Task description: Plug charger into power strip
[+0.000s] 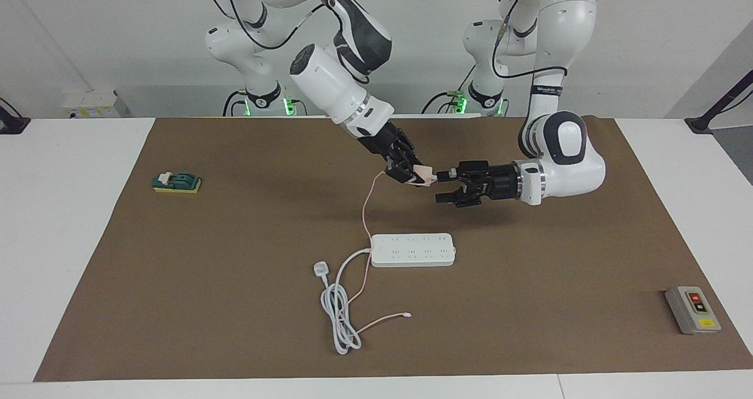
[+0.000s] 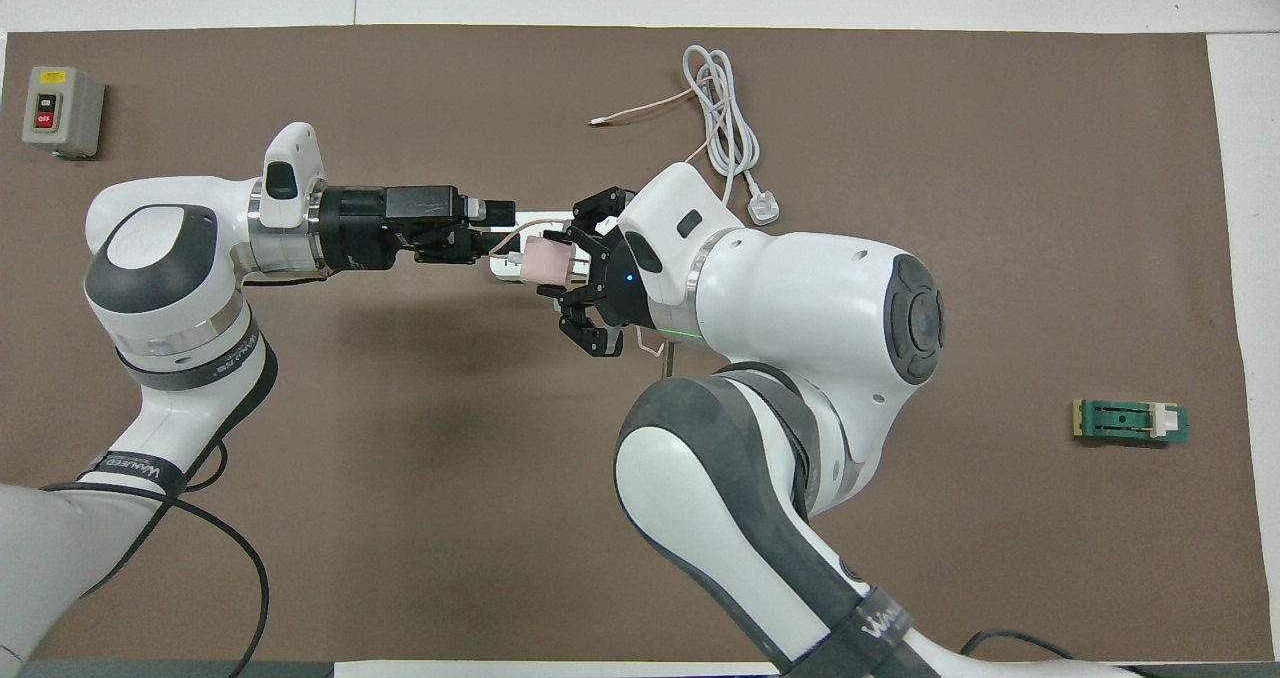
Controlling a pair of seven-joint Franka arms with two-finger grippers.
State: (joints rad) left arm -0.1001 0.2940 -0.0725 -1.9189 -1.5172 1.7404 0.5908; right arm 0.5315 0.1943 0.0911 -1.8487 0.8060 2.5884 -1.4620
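The charger [image 1: 425, 173] [image 2: 545, 261], a small pale pink cube, hangs in the air over the mat. My right gripper [image 1: 410, 175] [image 2: 572, 270] is shut on it. Its thin pink cable [image 1: 364, 219] drops to the mat and ends in a small white connector [image 1: 407, 315] [image 2: 595, 120]. My left gripper [image 1: 440, 188] [image 2: 498, 231] is level with the charger, open, with its fingertips right at the cube's free end. The power strip [image 1: 413, 249] lies flat on the mat. In the overhead view both grippers cover most of the power strip [image 2: 503, 271].
The strip's thick white cord with its three-pin plug [image 1: 320, 266] [image 2: 765, 210] coils on the mat beside the pink cable. A grey button box [image 1: 692, 309] [image 2: 62, 110] sits at the left arm's end. A green block [image 1: 176, 182] [image 2: 1130, 423] lies at the right arm's end.
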